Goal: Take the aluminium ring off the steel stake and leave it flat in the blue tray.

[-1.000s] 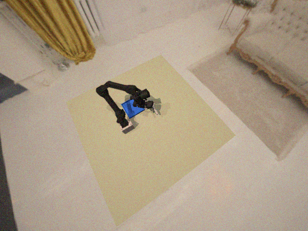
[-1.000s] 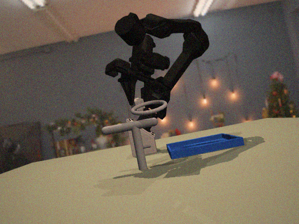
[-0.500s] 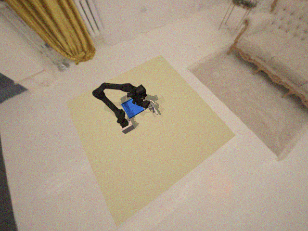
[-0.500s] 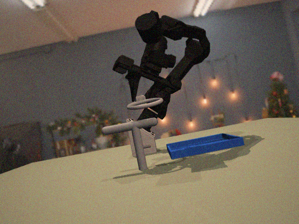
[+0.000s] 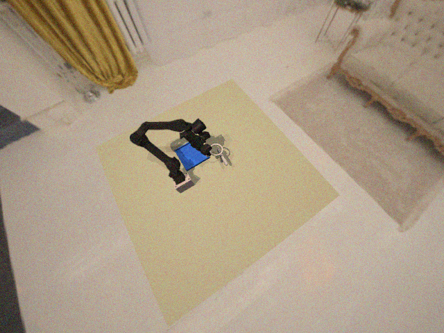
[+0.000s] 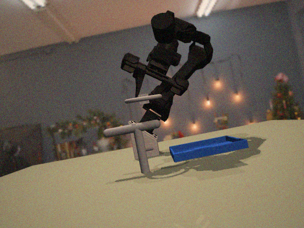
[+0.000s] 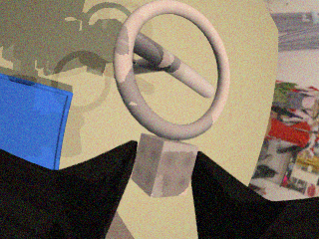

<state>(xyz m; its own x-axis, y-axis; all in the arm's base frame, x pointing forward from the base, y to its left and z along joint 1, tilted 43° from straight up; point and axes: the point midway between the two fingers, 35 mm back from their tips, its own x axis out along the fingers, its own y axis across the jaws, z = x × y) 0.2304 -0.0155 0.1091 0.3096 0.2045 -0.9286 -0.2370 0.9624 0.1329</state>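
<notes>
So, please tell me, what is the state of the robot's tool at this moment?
Tool: closed on the tab of the ring.

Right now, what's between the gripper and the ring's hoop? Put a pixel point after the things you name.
The tab (image 6: 144,101) (image 7: 171,166), clamped in the gripper (image 5: 209,149) (image 6: 144,99) (image 7: 165,151), with the hoop (image 5: 216,143) (image 6: 132,99) (image 7: 223,75) beyond it. Wrist view shows this plainly; in the top view I can't make the tab out.

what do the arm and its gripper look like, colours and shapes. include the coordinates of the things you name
The arm (image 5: 160,125) (image 6: 200,55) is matte black, with chunky angular joints and slimmer links. The gripper (image 5: 210,150) (image 6: 147,94) (image 7: 165,151) is black too: a straight crossbar and tapering, pointed fingers. No cable or marking can be made out.
</notes>
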